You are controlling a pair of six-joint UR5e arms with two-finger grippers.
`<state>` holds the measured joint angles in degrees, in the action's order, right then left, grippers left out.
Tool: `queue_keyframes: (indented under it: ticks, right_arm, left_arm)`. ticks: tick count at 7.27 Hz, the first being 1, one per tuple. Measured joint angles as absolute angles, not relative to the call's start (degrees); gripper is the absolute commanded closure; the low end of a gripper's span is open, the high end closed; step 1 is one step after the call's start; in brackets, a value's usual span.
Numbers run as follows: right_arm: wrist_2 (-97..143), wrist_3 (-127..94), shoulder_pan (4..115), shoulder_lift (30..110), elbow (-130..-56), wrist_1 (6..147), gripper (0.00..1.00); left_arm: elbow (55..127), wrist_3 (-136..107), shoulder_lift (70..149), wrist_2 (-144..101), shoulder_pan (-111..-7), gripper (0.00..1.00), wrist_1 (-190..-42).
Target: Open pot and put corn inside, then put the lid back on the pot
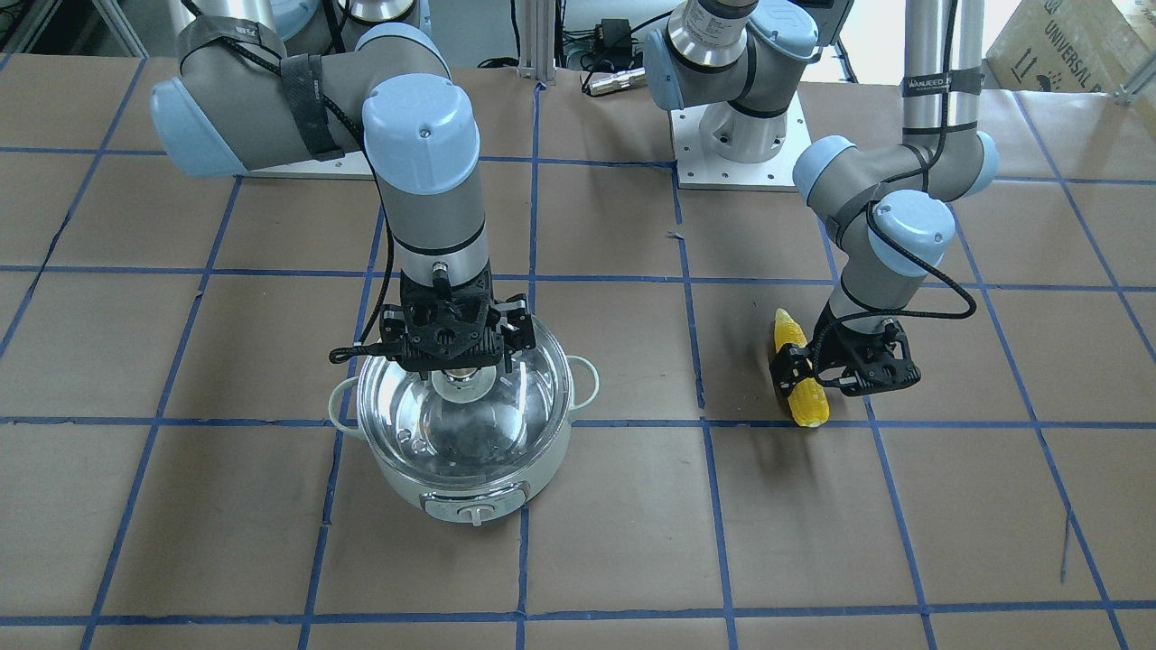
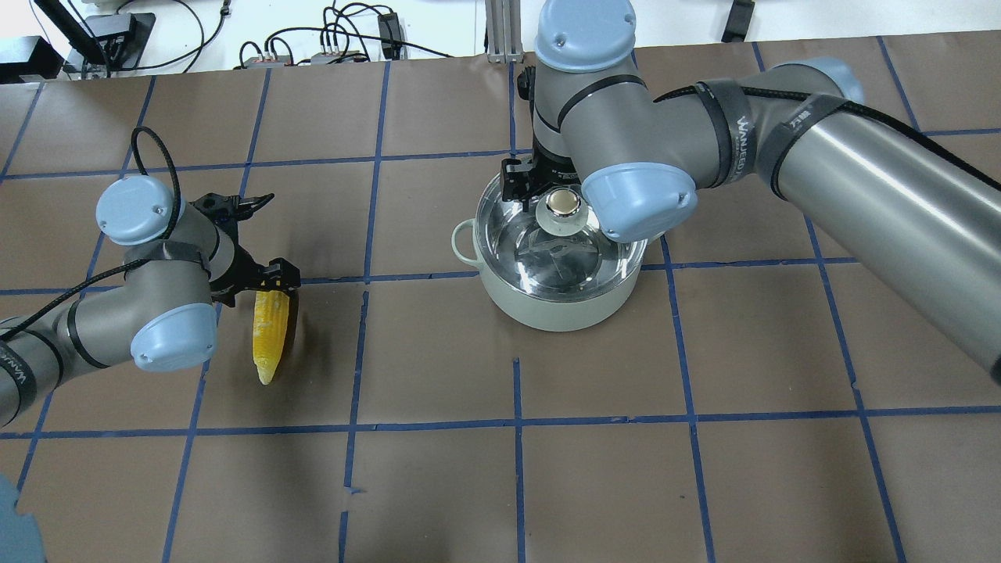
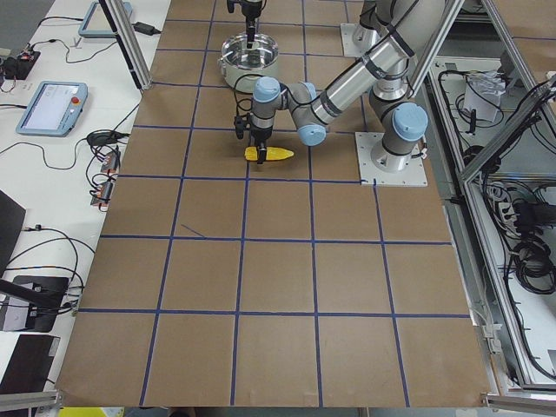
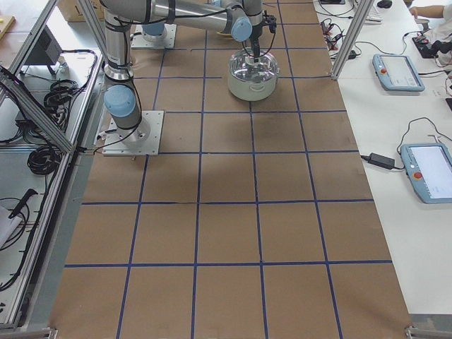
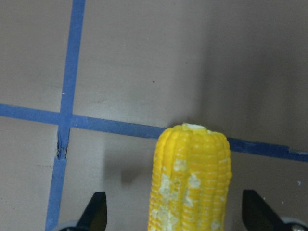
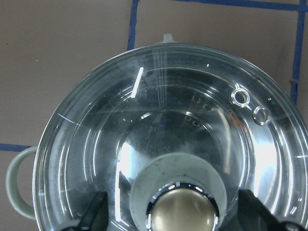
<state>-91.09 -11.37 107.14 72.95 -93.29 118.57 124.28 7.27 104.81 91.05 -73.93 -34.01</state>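
The mint-green pot (image 1: 470, 474) stands on the table with the glass lid (image 1: 424, 424) sitting on it. My right gripper (image 1: 461, 370) is open, pointing down with its fingers either side of the gold knob (image 6: 183, 214), not touching it. The lid (image 6: 168, 130) fills the right wrist view. The yellow corn (image 2: 268, 332) lies on the table to the pot's left in the overhead view. My left gripper (image 2: 270, 291) is open, straddling the corn's blunt end (image 5: 190, 173) with gaps on both sides.
The table is brown paper with a grid of blue tape (image 2: 516, 422). The arms' white base plate (image 1: 736, 144) is at the robot side. Tablets (image 4: 399, 70) and cables lie on the side benches.
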Motion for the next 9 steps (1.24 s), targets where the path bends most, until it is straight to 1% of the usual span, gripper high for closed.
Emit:
queue_keyframes:
  ticks: [1, 2, 3, 4, 5, 6, 7, 8, 9]
  right_arm:
    - [-91.1, -11.1, 107.1, 73.1, -93.4, 118.5, 0.19]
    - [-91.1, -10.8, 107.1, 73.1, -93.4, 118.5, 0.22]
    - [-91.2, -10.6, 107.1, 73.2, -93.7, 118.4, 0.33]
    - [-91.2, -10.5, 107.1, 73.3, -94.2, 118.5, 0.39]
    - [-91.2, -10.4, 107.1, 73.3, -94.7, 118.6, 0.46]
    - [-91.3, -10.4, 107.1, 73.4, -94.8, 118.6, 0.47]
    - [-91.3, -10.4, 107.1, 73.4, -94.7, 118.5, 0.40]
    - [-91.3, -10.4, 107.1, 73.4, -94.5, 118.4, 0.32]
    - [-91.3, -10.4, 107.0, 73.4, -94.3, 118.3, 0.32]
  left_arm:
    - [124.4, 7.2, 104.9, 91.1, -74.0, 0.00, -34.0]
    - [124.6, 7.2, 105.2, 91.1, -74.0, 0.00, -33.9]
    - [124.8, 7.1, 105.6, 91.0, -74.2, 0.00, -33.8]
    - [124.9, 7.0, 105.9, 91.0, -74.4, 0.11, -33.7]
    - [124.9, 7.0, 105.7, 90.9, -74.4, 0.43, -33.6]
    - [124.9, 7.1, 105.6, 90.9, -74.4, 0.63, -33.5]
    - [124.9, 7.0, 105.4, 91.0, -74.5, 0.74, -33.4]
    - [125.0, 6.8, 105.3, 91.0, -74.5, 0.80, -33.4]
    - [125.1, 6.6, 105.2, 90.8, -74.6, 0.84, -33.4]
